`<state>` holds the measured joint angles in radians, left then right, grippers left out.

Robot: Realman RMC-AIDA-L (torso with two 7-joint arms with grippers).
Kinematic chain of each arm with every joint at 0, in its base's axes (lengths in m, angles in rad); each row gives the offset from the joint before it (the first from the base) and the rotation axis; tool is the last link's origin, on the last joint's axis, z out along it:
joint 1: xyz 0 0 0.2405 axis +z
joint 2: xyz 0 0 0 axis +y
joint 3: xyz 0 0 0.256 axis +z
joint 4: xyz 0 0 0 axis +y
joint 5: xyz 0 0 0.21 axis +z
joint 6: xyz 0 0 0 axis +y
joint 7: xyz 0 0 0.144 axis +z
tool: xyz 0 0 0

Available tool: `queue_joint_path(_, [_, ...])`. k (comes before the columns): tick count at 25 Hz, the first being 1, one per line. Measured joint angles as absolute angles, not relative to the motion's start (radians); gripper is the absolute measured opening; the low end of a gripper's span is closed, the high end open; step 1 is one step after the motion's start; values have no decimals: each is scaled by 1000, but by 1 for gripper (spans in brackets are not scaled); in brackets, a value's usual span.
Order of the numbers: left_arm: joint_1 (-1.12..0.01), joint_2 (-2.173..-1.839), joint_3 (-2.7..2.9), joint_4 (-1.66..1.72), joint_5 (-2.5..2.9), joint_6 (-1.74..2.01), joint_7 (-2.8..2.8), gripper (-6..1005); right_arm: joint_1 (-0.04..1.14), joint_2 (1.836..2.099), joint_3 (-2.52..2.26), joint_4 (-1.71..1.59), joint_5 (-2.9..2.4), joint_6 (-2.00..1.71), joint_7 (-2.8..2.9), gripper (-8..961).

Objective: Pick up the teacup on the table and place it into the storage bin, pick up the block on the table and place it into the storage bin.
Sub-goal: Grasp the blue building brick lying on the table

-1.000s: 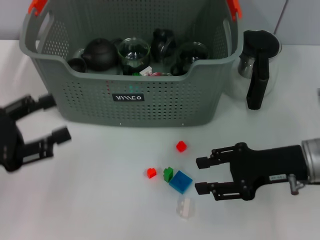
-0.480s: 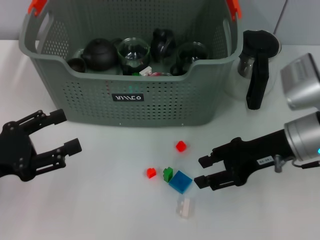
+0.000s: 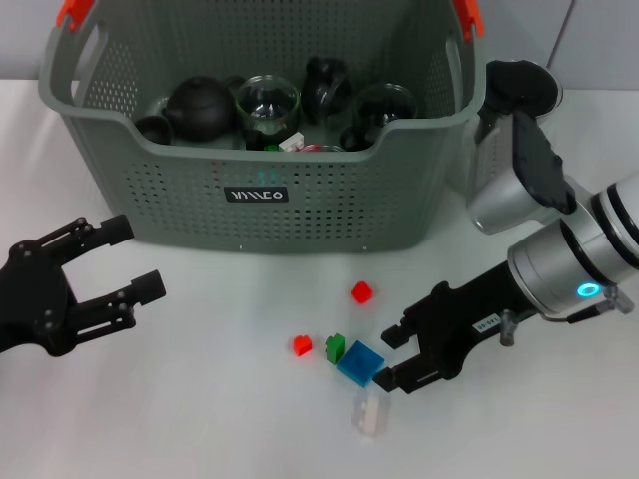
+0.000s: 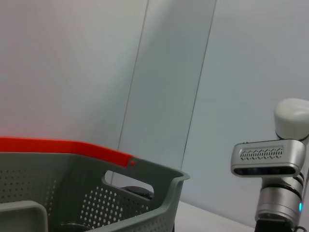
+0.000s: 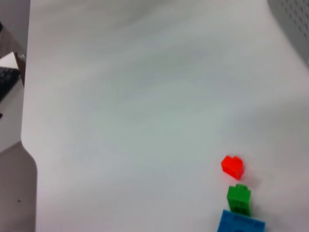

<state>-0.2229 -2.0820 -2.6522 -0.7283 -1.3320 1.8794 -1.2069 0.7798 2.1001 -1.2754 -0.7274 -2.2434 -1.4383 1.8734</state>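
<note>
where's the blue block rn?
Head view: blue block on the table in front of the storage bin, right of the green block, beside the right gripper fingertips.

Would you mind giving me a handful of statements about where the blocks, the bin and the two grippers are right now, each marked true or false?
1. The right gripper is open, right beside the blue block. True.
2. The blue block lies inside the storage bin. False: it lies on the table in front of the bin.
3. The left gripper holds a red block. False: it is open and empty, apart from the blocks, in front of the bin's left end.
4. Dark teapots are inside the storage bin. True.
5. The green block sits between a red block and the blue one. True.
</note>
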Motion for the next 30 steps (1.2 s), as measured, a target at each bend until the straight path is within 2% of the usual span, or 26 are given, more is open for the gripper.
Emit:
queue_joint_path(7, [-222, -2080, -2652, -716, -1333, 1876, -1201, 828, 803, 2098, -1365, -796, -2249, -1426, 1979, 624])
queue_joint_path(17, [-224, -2080, -2652, -703, -1333, 1843, -1201, 828, 907, 2102, -1487, -899, -2330, -1481, 2405, 625])
queue_joint_path(30, [-234, -2079, -2652, -692, -1333, 1818, -1194, 828, 933, 2109, -1696, -895, -2333, -1365, 2634, 624])
